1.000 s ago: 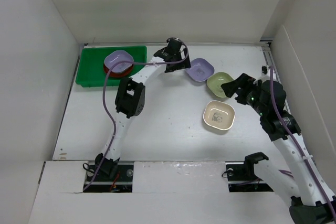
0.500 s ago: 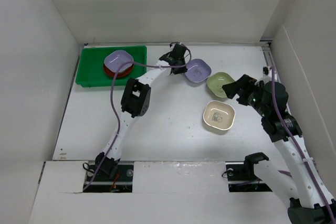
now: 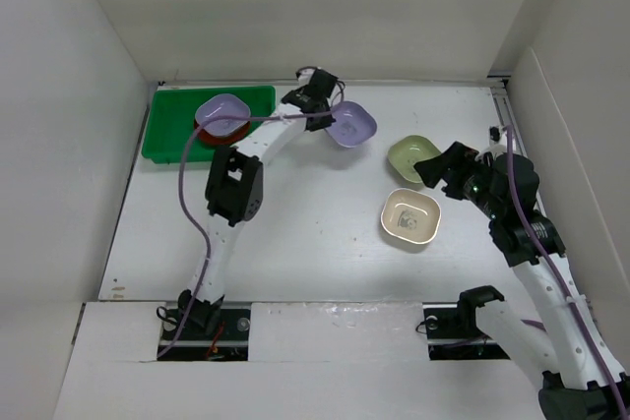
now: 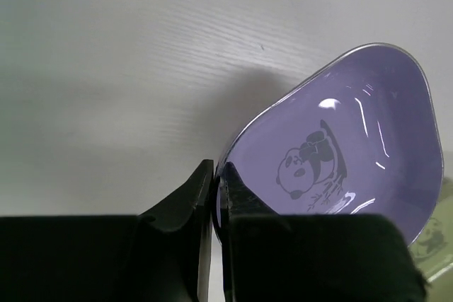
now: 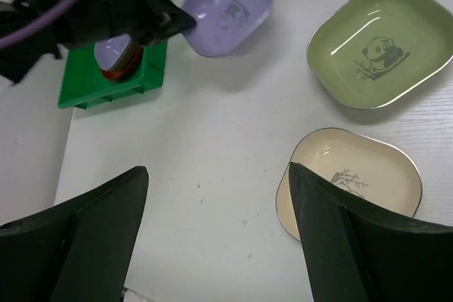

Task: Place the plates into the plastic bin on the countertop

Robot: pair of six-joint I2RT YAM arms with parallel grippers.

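The left tool (image 4: 214, 172) is clamped on the lavender plate's (image 4: 340, 139) rim, the green bin (image 3: 165, 137) near its left side. The right tool (image 5: 216, 175) is held wide apart, empty.

The left gripper (image 4: 214, 173) pinches the rim of the lavender plate (image 4: 347, 139).

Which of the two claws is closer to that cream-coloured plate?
Right. The right gripper hangs open just beyond the cream plate, beside the pale green plate; the left gripper is much farther, shut on the rim of a lavender plate.
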